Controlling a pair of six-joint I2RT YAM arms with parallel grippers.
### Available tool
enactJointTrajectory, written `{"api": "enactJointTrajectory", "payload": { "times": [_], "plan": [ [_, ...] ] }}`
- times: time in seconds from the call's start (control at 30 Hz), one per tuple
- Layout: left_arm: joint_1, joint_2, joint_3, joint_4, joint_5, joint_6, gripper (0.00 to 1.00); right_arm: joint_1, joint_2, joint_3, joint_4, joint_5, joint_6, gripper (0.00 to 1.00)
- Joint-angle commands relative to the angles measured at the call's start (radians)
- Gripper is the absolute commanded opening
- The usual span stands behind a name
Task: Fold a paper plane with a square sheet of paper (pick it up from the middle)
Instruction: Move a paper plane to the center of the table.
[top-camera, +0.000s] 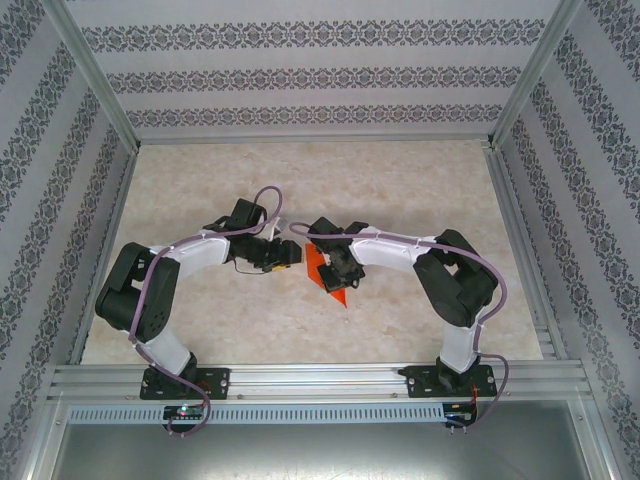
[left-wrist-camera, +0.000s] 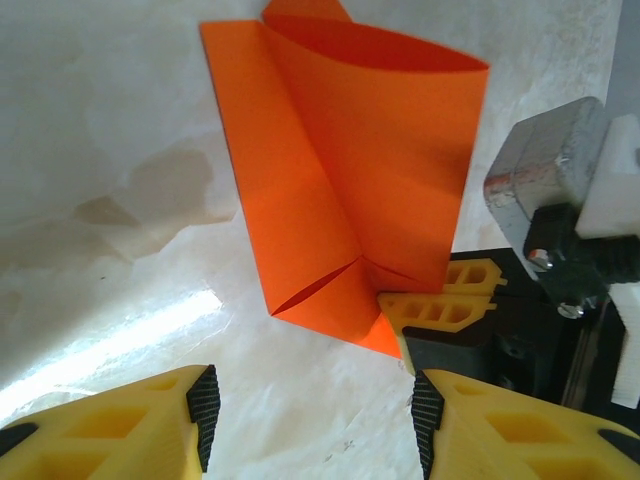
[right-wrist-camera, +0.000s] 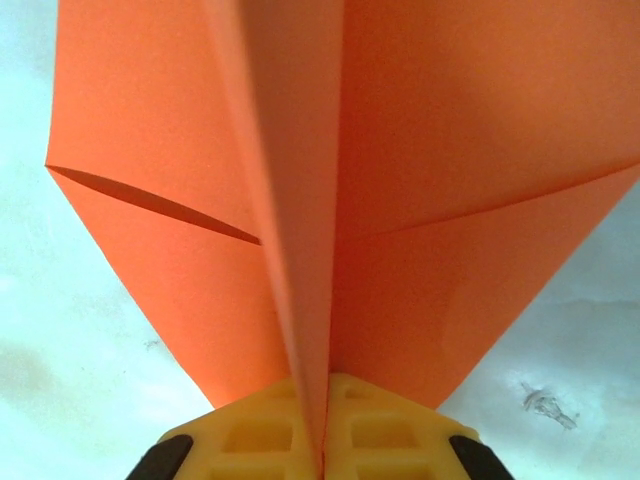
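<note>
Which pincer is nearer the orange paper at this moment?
Right. The right pincer is shut on the pointed end of the orange paper, gripping its centre fold. The left pincer is open just short of that same end, not touching it.

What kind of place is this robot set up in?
Probably an enclosed robot test cell: an aluminium frame holds patterned wall panels around a marble-look table, with a mounting rail at its near edge.
</note>
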Motion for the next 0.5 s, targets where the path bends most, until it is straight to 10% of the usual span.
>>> {"api": "enactJointTrajectory", "payload": {
  "times": [0.0,0.47],
  "plan": [
    [0.011,-0.024,-0.012,-0.017,-0.002,0.028,0.56,0.020,0.052,-0.005,0.005,0.024,0.014,0.06],
    [0.021,-0.022,-0.003,-0.046,-0.043,0.058,0.57,0.060,0.071,0.062,-0.070,0.124,0.008,0.00]
  ]
}}
